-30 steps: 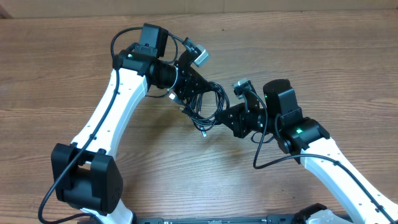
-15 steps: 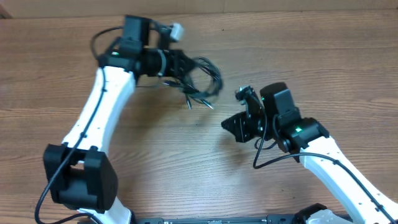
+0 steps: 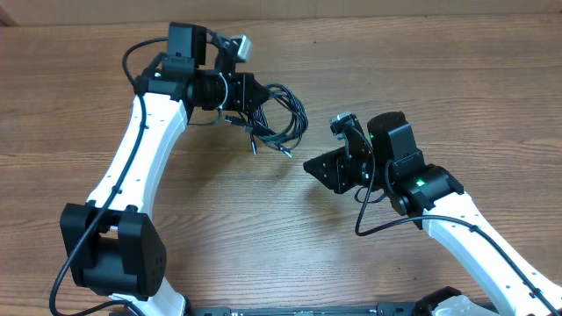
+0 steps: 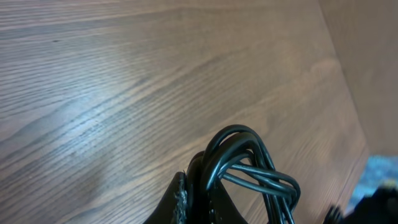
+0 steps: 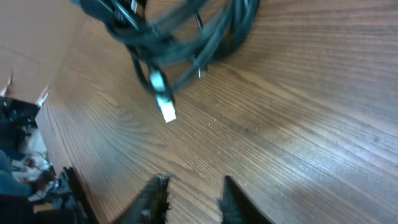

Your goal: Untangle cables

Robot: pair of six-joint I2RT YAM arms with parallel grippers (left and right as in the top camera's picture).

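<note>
Black thin cables [image 3: 281,118] hang clamped in the left gripper [image 3: 247,100], right gripper [image 3: 316,166] spread empty, and a blind tug could tighten the tangle.

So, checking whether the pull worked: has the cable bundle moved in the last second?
Yes. The cables, held by the left hand, moved up-left, toward the table's far edge.

Arms: 2, left arm [image 3: 145,149] & right arm [image 3: 479,233]. Grippers: 2, 1 per arm, left gripper [image 3: 253,96] & right gripper [image 3: 316,167]. 1 bundle of cables [image 3: 283,114], several black strands, exact no. can't tell. Plug tips [image 3: 253,145]: at least 2 from overhead. 1 silver plug [image 5: 166,112] clear in right wrist view. Table [image 3: 439,70]: 1.
</note>
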